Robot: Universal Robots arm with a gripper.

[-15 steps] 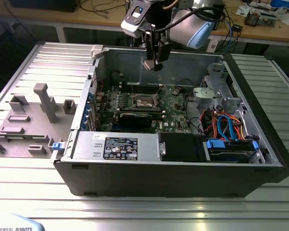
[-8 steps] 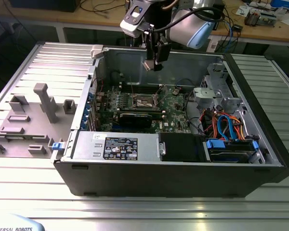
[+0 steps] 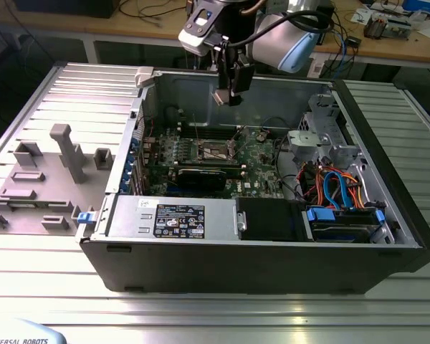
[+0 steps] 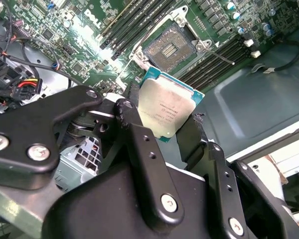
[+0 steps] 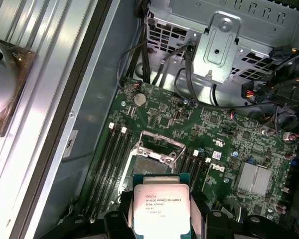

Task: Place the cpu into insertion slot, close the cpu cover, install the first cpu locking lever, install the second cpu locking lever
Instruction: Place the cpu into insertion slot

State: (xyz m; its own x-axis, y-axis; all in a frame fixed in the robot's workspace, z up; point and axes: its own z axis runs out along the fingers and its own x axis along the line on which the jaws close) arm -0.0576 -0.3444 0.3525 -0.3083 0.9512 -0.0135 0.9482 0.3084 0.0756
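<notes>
While the gripper hangs over the open computer case, it pinches the cpu by two opposite edges. The chip is in the air, well above the insertion slot on the green motherboard, and looks tilted rather than level with the board. The slot lies bare. My worry is that tilt: meeting the slot corner-first, or turned wrongly, could bend contacts. A loose pinch on such thin edges might drop it.

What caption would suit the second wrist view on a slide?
Gripper holds the cpu clear of the empty insertion slot on the green motherboard.
</notes>
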